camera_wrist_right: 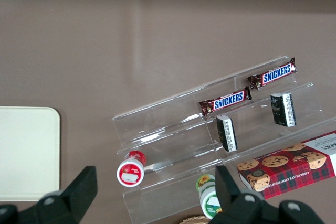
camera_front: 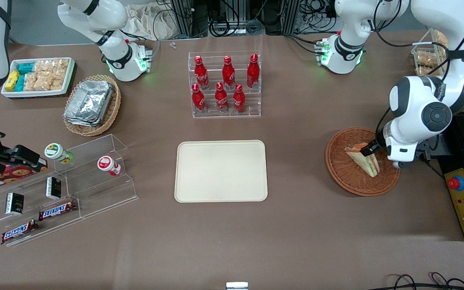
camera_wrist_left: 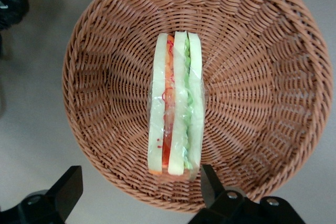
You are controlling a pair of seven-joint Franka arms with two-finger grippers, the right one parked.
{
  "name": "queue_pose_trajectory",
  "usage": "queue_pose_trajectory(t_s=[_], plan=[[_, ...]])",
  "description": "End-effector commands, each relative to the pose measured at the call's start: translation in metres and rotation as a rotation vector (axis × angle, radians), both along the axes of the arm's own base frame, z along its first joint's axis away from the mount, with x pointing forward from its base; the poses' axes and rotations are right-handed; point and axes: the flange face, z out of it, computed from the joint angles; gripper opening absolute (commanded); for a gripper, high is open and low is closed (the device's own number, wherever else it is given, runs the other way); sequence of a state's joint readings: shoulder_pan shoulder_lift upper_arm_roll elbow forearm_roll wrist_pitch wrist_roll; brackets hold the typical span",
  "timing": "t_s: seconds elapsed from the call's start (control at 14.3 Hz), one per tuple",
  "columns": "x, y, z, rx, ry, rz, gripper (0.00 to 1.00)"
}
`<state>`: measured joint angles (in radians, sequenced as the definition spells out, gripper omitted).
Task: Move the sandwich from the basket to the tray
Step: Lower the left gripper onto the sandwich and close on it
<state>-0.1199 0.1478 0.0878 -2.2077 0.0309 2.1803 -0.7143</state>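
Since the sandwich (camera_wrist_left: 175, 106) stands on edge in the basket (camera_wrist_left: 273, 103), its bread faces turned outward, I have the gripper (camera_wrist_left: 137, 184) spread wide, one finger (camera_wrist_left: 67, 186) clear of the wedge and the other (camera_wrist_left: 211, 182) close by its end. The fit looks off-centre to me. My arm bends sharply down over the basket's rim, wrist low. The tray (camera_front: 220, 170) lies bare, well apart toward the parked arm's end.

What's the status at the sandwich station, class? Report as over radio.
Gripper open, hovering over the basket. Sandwich in basket, on edge, ungripped. Tray bare, nothing between basket and tray.
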Motion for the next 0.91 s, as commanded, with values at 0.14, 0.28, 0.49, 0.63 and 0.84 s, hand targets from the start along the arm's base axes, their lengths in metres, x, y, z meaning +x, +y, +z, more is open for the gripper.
queue_pose_trajectory(t_s=[0.14, 0.28, 0.49, 0.63, 0.84], plan=[[-0.001, 0.006, -0.018, 0.016, -0.013, 0.026, 1.00], [-0.001, 0.006, -0.024, 0.015, -0.005, 0.029, 1.00], [0.001, 0.006, -0.036, 0.013, -0.013, 0.032, 1.00], [0.001, 0.009, -0.043, 0.013, -0.019, 0.037, 1.00], [0.002, 0.026, -0.051, 0.012, -0.025, 0.070, 1.00]])
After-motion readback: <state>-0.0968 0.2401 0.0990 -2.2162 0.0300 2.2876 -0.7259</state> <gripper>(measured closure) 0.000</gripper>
